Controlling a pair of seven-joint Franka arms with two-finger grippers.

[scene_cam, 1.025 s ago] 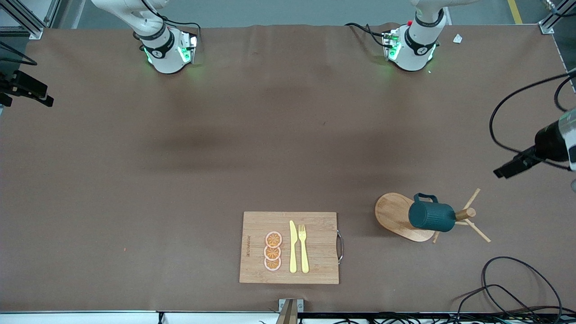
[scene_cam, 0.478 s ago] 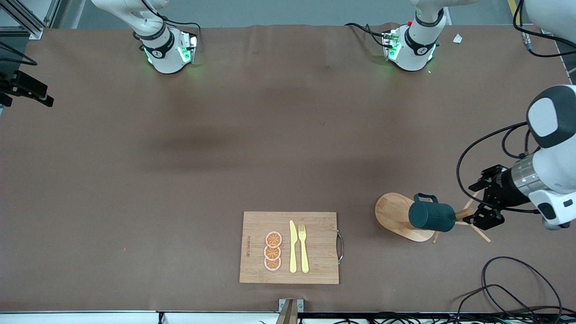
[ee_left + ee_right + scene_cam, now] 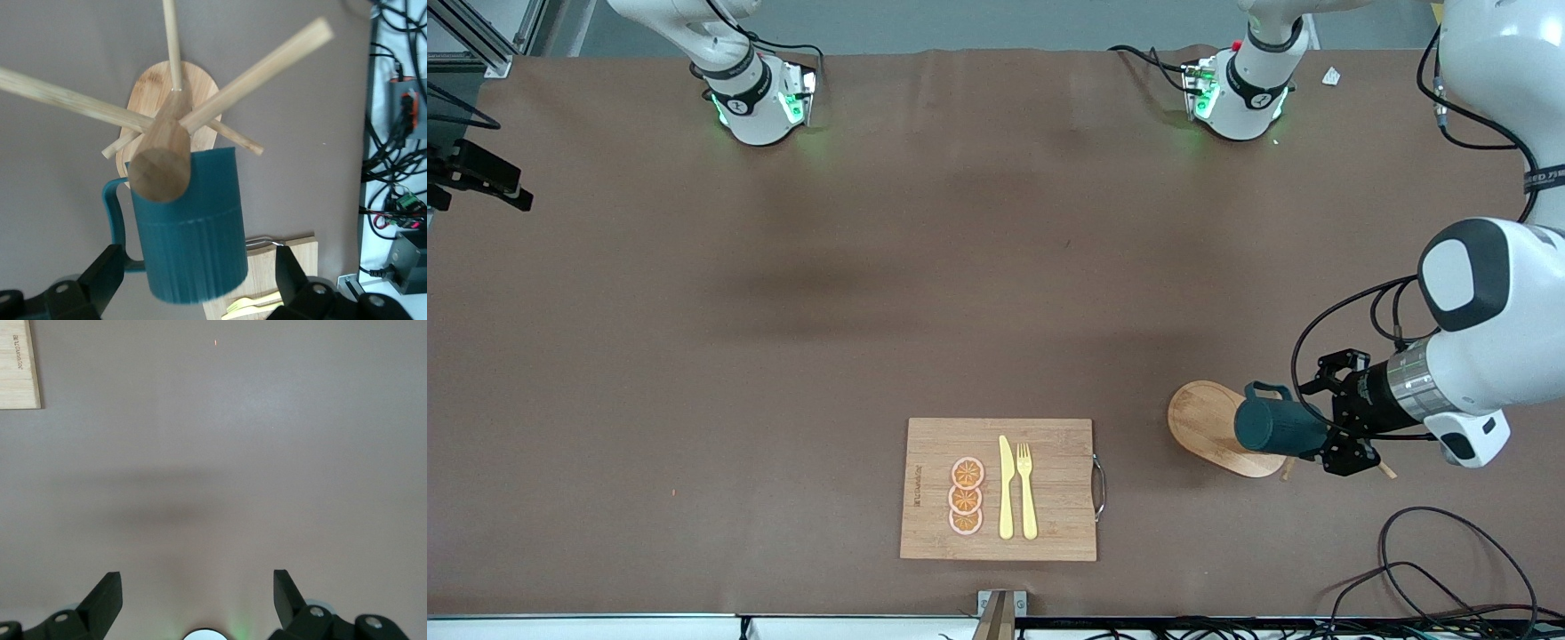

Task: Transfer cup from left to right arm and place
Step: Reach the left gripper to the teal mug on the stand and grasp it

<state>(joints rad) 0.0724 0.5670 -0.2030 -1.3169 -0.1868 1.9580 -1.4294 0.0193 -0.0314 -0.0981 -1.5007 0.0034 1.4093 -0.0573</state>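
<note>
Front view: I see the cutting board (image 3: 998,489) carries printed lettering, too small to read. The cup (image 3: 1279,428), dark teal and ribbed, hangs on the mug tree (image 3: 1218,427), its long axis tilted. Left gripper (image 3: 1327,418) is at the cup.

Left wrist view: fingers (image 3: 103,279) spread, either side of the cup (image 3: 190,227), not gripping.

Right wrist view: right gripper (image 3: 197,597) spread, waiting over bare table.

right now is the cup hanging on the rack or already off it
On the rack. The cup hangs mouth-first over a peg of the wooden rack; the left end effector is open around it, not gripping.
</note>
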